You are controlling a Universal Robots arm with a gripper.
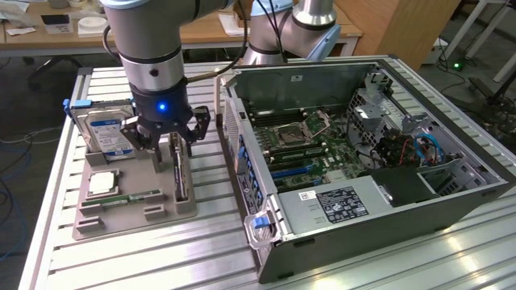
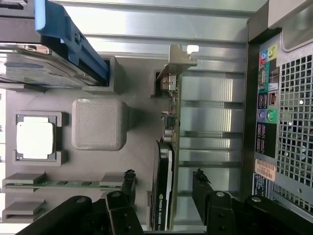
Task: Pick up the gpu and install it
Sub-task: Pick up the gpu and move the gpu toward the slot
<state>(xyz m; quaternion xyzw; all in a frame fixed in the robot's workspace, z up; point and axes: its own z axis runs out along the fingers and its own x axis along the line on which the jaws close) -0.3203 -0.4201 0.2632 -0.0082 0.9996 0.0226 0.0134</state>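
The gpu stands on edge in a slot of the grey holder tray, a thin dark card with a silvery bracket at its far end. My gripper hangs just above it, open. In the wrist view the gpu runs between the two black fingers, one on each side with a gap to the card. My gripper touches nothing. To the exterior view's right, the open computer case lies on its side, showing its motherboard.
The tray also holds a hard drive in a blue-edged carrier, a square processor and a green memory stick. The case wall stands close beside the tray. A second arm's base rises behind the case.
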